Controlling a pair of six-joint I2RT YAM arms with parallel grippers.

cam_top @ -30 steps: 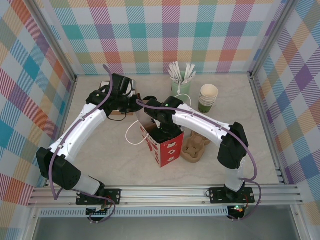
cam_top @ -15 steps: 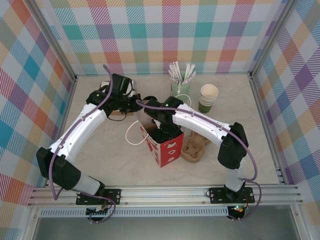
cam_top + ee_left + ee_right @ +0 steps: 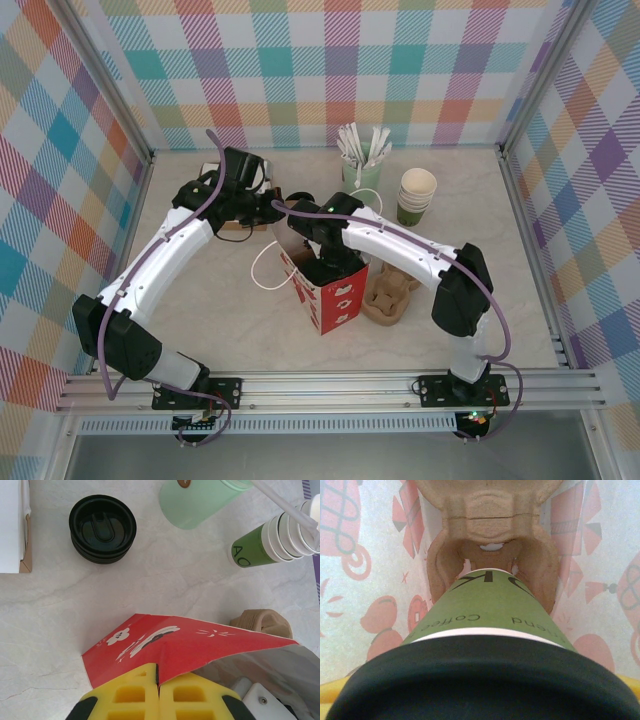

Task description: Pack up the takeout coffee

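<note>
coffee (image 3: 485, 607) in bag (image 3: 330, 300), walls (image 3: 365, 540) close — (rim (image 3: 200, 632) pinched)

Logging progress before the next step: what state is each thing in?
bag: upright, open, rim pinched.
coffee: lidded, upright, inside the bag, base in or just above the carrier's pocket.
left gripper: shut on the bag's rim.
right gripper: closed around the coffee at its lid.
cups: stacked, lidless.
lids: stacked, on no cup.
</note>
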